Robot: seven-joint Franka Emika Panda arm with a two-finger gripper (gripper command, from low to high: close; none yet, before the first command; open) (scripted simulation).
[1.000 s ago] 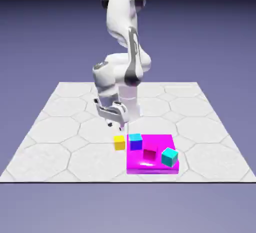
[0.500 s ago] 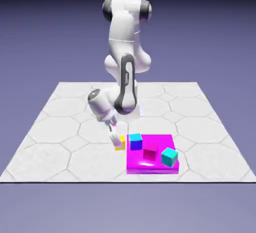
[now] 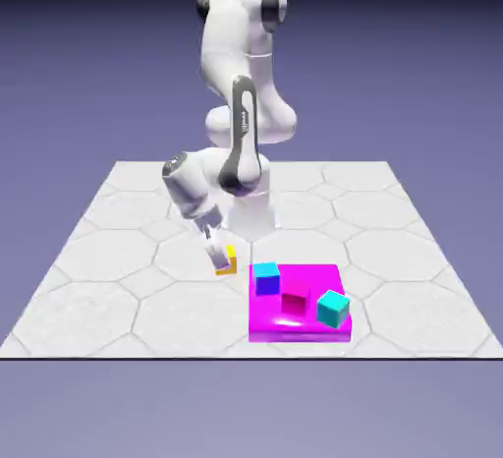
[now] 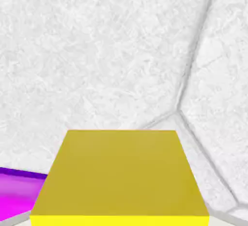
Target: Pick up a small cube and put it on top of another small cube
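Over the table, the hand has now lifted the yellow cube.

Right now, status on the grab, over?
Gripper shut on the yellow cube, cube tilted, off the table. Magenta block with three cubes close by on the exterior view's right. Nothing between.

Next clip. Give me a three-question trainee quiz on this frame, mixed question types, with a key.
1. True or false: the end effector is shut on the yellow cube.
2. How many cubes sit on the magenta block?
3. Multiple choice: seen in the exterior view, the yellow cube is (A) on the magenta block, (B) to its left, (C) to its right.

Key: 1 true. 2 three: blue with a teal top, dark red, teal. 3 B.
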